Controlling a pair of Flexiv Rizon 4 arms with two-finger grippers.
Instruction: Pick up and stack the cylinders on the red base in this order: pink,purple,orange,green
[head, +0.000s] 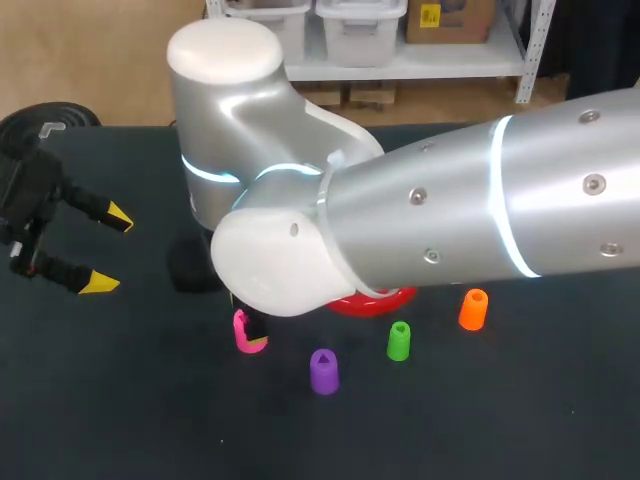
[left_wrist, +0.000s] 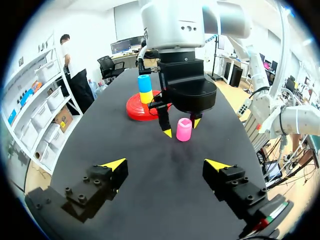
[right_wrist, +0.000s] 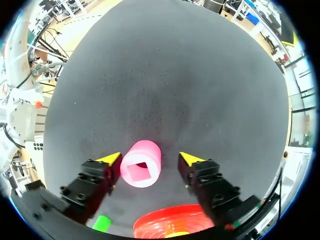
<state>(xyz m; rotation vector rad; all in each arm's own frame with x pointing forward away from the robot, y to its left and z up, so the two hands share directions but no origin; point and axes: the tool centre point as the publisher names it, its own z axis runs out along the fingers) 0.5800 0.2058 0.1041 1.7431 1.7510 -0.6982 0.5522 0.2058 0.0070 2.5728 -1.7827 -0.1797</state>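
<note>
Fingers (right_wrist: 95, 182) of the right gripper (right_wrist: 151, 160) stand apart, one on each side of the pink cylinder (right_wrist: 141, 164). One finger sits close against it and the other shows a gap, so nothing is clamped. The pink cylinder is upright on the table (right_wrist: 165, 75), its square hole facing up. Just behind the gripper lies the red base (right_wrist: 167, 222). Seen from the left wrist, the base carries a yellow cylinder (left_wrist: 146, 97) with a blue cylinder (left_wrist: 144, 83) on top.

From overhead, the purple cylinder (head: 323, 370), green cylinder (head: 398, 340) and orange cylinder (head: 473, 309) stand apart from one another on the table near the base, which the right arm (head: 480, 210) half hides. The left gripper (head: 109, 250) hangs well off to the left, fingers wide apart, holding nothing.
</note>
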